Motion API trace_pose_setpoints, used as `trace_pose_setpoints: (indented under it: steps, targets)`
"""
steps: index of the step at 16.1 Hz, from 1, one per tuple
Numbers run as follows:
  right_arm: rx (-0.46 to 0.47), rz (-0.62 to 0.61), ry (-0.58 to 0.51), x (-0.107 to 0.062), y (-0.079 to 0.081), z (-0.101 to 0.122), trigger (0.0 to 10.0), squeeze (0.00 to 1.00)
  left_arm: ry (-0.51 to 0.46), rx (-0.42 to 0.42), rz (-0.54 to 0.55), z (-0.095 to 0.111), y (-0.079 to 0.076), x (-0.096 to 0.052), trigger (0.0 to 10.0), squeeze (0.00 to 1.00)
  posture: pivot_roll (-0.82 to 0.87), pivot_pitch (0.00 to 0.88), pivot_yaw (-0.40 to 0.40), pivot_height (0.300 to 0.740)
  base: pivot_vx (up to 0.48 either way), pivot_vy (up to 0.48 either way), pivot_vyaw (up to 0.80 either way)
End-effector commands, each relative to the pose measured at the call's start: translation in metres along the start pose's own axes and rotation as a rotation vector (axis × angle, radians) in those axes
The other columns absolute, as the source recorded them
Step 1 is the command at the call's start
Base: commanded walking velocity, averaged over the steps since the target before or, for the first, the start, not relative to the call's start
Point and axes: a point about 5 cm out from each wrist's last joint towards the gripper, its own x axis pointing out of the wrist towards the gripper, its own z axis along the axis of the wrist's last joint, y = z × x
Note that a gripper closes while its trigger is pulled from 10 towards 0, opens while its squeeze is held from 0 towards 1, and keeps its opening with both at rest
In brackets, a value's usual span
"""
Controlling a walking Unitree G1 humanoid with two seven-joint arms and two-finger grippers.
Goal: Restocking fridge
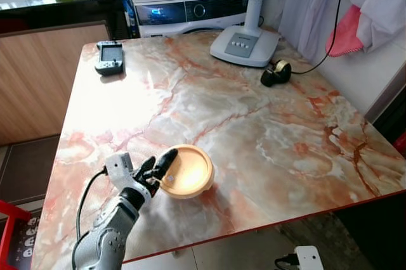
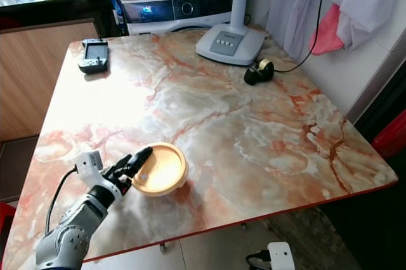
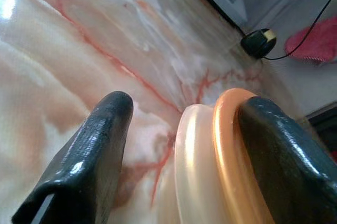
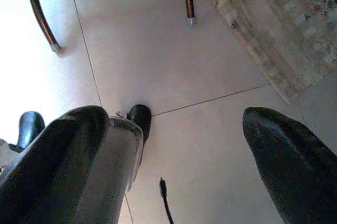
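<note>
Left eye view is showing the marble table (image 1: 254, 130) spreading ahead of the left gripper (image 1: 158, 170), with a fan (image 1: 244, 43) standing on its far side, well beyond the fingers. The bowl (image 1: 188, 170), an orange one, is sitting near the table's front edge, where the arm can reach it. The fingers are straddling the bowl's rim, one inside (image 3: 284, 155) and one outside (image 3: 89, 155), spread with a gap left, likely readying a pinch to lift it. The right gripper (image 4: 174, 150) is hanging idle over the floor, fingers parted wide.
</note>
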Motion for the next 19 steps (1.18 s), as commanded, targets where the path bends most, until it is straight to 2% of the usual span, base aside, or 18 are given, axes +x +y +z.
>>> trace_pose_setpoints:
  steps: [1,4,9,19]
  targets:
    - [0.001,-0.008,0.007,-0.001,-0.002,-0.001,10.0,0.0,0.007,-0.013,-0.013,-0.001,0.001,0.003,0.0,0.0,0.08,0.058,-0.037,0.74,0.0,0.0,0.0]
    - [-0.015,-0.008,0.009,0.0,-0.002,-0.001,10.0,0.0,0.012,-0.043,-0.025,-0.004,0.004,0.007,0.0,0.0,0.08,0.057,-0.038,0.74,0.0,0.0,0.0]
    - [-0.043,-0.009,0.022,0.0,-0.002,0.0,10.0,0.0,0.023,-0.146,-0.053,-0.011,0.007,0.009,0.0,0.0,0.07,0.063,-0.039,0.74,0.0,0.0,0.0]
    - [-0.055,-0.011,0.028,0.0,-0.003,0.001,10.0,0.0,-0.004,-0.222,-0.041,-0.012,0.014,0.009,0.0,0.0,0.06,0.06,-0.039,0.74,0.0,0.0,0.0]
